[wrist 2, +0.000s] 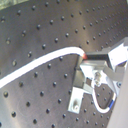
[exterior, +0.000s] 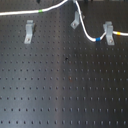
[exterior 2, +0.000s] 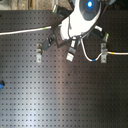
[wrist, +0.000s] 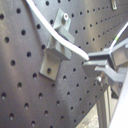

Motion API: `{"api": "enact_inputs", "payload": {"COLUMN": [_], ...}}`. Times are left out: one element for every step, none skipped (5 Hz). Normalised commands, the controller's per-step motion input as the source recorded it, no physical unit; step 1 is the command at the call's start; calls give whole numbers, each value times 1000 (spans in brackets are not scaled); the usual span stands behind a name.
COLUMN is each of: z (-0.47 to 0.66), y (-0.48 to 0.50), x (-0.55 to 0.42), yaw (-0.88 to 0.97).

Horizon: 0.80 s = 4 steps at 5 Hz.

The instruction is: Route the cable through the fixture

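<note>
A white cable [exterior: 88, 33] lies across the black perforated board [exterior: 60, 85]. It comes in from the first exterior view's left past a green mark [exterior: 40, 10]. It then loops down by the middle fixture [exterior: 75, 20] and reaches the right fixture [exterior: 107, 28] past a blue mark [exterior: 98, 38]. A third fixture [exterior: 30, 31] stands to the left, apart from the cable. My gripper [wrist: 91, 62] is shut on the cable [wrist: 70, 42] right beside a metal fixture [wrist: 54, 54]. The second wrist view shows the same grip [wrist 2: 85, 59] above a fixture [wrist 2: 79, 94]. In the second exterior view the arm [exterior 2: 82, 15] hides the fingers.
All three metal clips [exterior 2: 39, 51] [exterior 2: 71, 52] [exterior 2: 103, 52] stand in a row near the board's far side in the second exterior view. The cable's right end with a yellow mark [exterior: 119, 33] runs off the first exterior view's right edge.
</note>
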Motion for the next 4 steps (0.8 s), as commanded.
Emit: {"api": "enact_inputs", "payload": {"z": [425, 587, 534, 359], "y": [233, 171, 89, 15], "x": [-95, -71, -80, -45], "yaw": [-246, -314, -428, -439]}}
